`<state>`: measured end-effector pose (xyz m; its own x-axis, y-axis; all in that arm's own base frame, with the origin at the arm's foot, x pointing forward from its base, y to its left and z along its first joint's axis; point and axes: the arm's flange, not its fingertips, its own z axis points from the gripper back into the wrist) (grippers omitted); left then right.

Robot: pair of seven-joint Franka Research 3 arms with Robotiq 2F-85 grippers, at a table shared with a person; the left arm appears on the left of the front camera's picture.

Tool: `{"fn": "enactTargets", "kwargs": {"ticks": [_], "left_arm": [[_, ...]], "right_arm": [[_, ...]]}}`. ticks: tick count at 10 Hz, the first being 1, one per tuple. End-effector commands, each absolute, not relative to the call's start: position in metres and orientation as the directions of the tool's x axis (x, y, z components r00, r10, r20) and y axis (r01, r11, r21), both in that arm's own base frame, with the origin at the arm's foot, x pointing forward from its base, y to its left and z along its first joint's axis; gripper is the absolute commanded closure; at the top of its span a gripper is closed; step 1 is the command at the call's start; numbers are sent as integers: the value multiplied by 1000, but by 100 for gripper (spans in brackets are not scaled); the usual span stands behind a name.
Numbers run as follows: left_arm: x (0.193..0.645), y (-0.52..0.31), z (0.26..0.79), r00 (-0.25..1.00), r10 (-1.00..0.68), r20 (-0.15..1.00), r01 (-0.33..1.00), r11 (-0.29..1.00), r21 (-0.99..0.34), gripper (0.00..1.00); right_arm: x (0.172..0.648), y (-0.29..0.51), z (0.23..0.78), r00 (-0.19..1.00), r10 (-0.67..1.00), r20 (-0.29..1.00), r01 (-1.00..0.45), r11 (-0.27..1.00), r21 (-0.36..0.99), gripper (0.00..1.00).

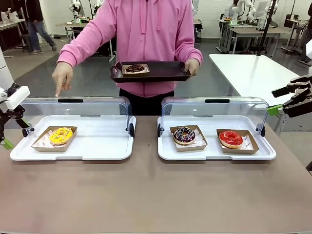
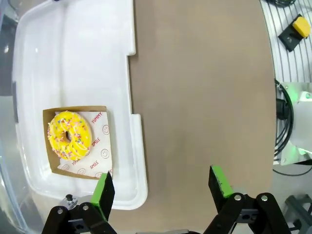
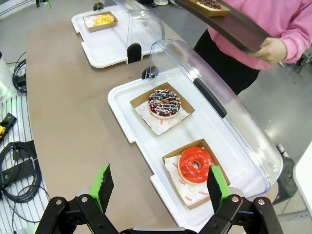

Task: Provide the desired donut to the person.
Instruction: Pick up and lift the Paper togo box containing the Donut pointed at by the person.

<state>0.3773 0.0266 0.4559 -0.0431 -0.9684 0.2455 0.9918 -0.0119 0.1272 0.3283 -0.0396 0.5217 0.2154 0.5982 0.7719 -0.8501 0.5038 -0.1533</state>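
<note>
The person (image 1: 146, 34) in a pink hoodie stands across the table. One hand (image 1: 62, 78) points a finger down at the left case, where a yellow sprinkled donut (image 1: 60, 135) (image 2: 69, 135) lies in a cardboard tray. The other hand holds a dark serving tray (image 1: 165, 73) carrying a chocolate donut (image 1: 135, 68). The right case holds a chocolate sprinkled donut (image 1: 184, 135) (image 3: 164, 103) and a red glazed donut (image 1: 230, 138) (image 3: 195, 165). My left gripper (image 2: 163, 187) hovers open above the table beside the left case's edge. My right gripper (image 3: 158, 187) (image 1: 278, 101) hangs open, high beside the right case.
Both white cases (image 1: 97, 146) (image 1: 214, 151) have their clear lids (image 1: 92, 109) (image 3: 219, 112) swung open towards the person. Brown tabletop (image 1: 146, 195) lies free in front of and between the cases. Cables (image 3: 17, 170) run off the table's edge.
</note>
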Motion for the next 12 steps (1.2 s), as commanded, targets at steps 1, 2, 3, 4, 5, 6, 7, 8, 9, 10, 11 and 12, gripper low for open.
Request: {"fn": "enactTargets", "kwargs": {"ticks": [1,2,3,4,5,6,7,8,9,10,11,12], "left_arm": [[360,31,476,27,-959,282,987,69,143,0],[360,31,476,27,-959,282,987,69,143,0],[374,29,462,-26,-967,254,991,8,133,0],[404,21,446,-33,-973,227,999,-23,45,0],[424,21,436,-54,-975,214,998,-48,32,0],[435,23,430,-89,-974,208,996,-83,33,0],[449,28,421,-96,-972,213,995,-92,26,0],[459,28,410,-84,-977,197,996,-83,18,0],[469,28,399,-76,-981,179,997,-73,23,0],[479,31,394,-60,-987,150,997,-53,53,0],[486,32,390,-81,-982,172,996,-75,41,0],[492,34,386,-73,-981,182,997,-65,52,0]], "right_arm": [[332,-37,521,217,577,787,-849,509,-139,0],[332,-37,521,217,577,787,-849,509,-139,0],[332,-37,521,217,577,787,-849,509,-139,0],[332,-37,521,217,577,787,-849,509,-139,0],[332,-37,521,217,577,787,-849,509,-139,0],[332,-37,521,217,577,787,-849,509,-139,0],[332,-37,521,217,577,787,-849,509,-139,0],[332,-37,521,217,577,787,-849,509,-139,0],[332,-37,521,217,577,787,-849,509,-139,0],[332,-37,521,217,577,787,-849,509,-139,0],[332,-37,521,217,577,787,-849,509,-139,0],[332,-37,521,217,577,787,-849,509,-139,0]]}}
